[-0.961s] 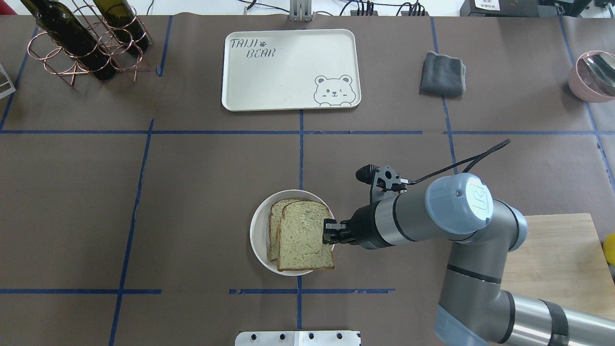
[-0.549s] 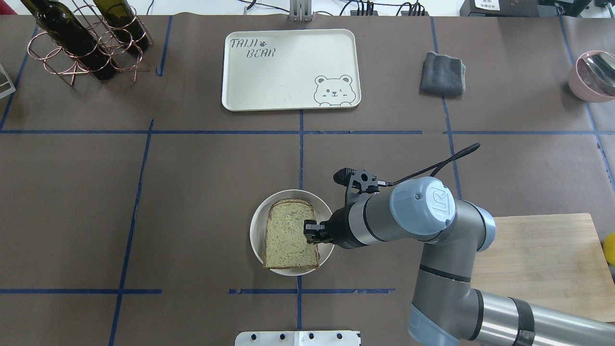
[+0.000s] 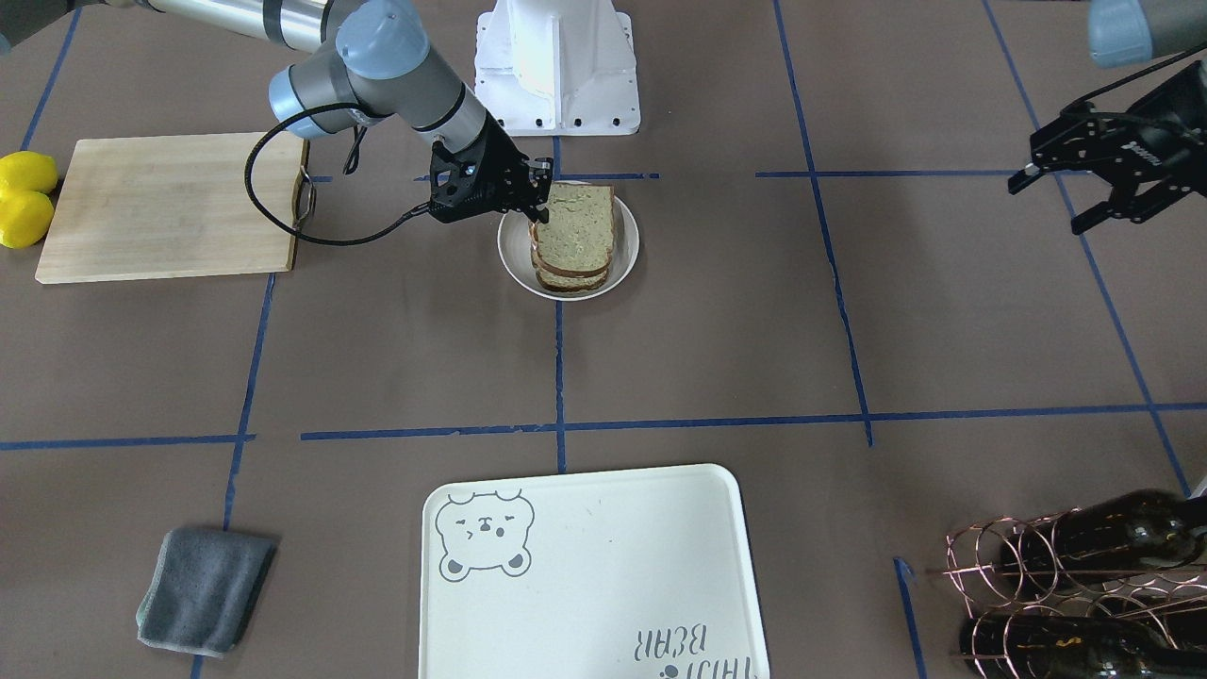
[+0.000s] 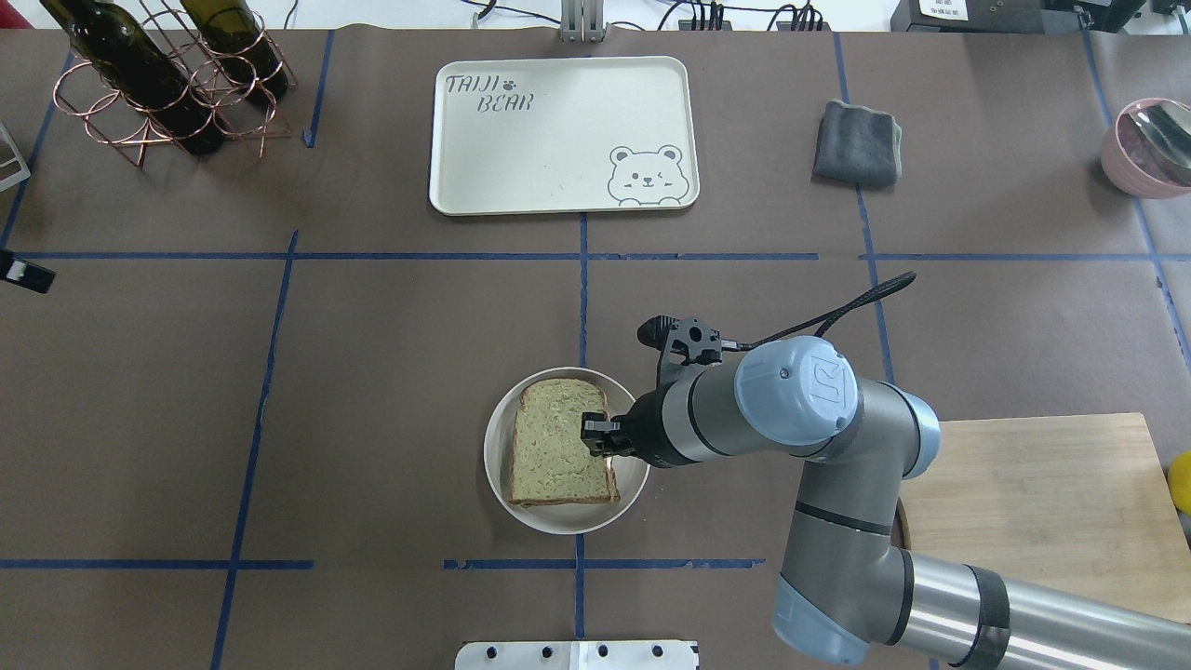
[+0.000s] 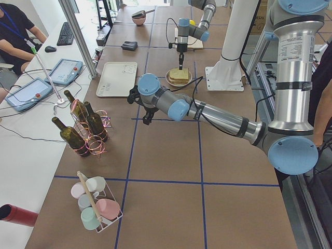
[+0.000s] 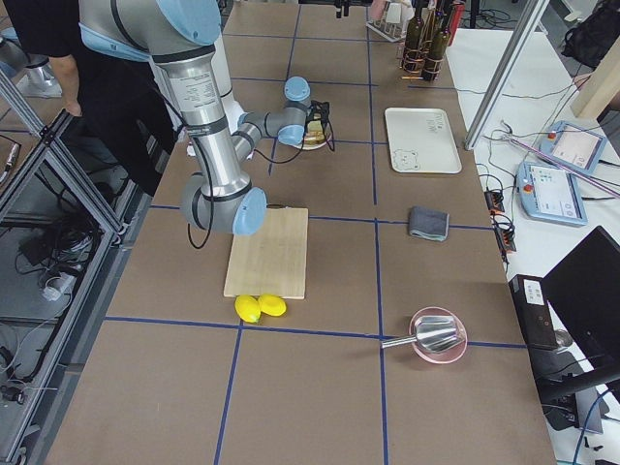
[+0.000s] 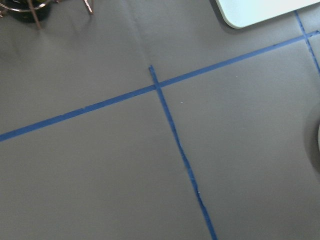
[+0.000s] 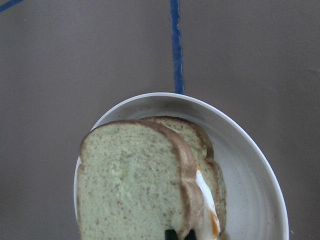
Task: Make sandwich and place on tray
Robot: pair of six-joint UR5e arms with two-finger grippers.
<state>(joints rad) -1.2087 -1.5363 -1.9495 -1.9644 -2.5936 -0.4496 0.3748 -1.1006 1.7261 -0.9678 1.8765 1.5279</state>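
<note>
Brown paper covers the table (image 4: 372, 391), the cream tray (image 4: 558, 140) at its far edge, and well apart from it the sandwich (image 4: 549, 456) sits in a white dish (image 4: 568, 519). Right tool (image 4: 600, 435) pinches the top bread slice (image 3: 570, 226) by its edge; left tool (image 3: 1045, 207) hangs spread wide, holding nothing

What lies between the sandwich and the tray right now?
Nothing but bare table crossed by blue tape; the overhead view shows the sandwich on its dish, the tray beyond.
</note>
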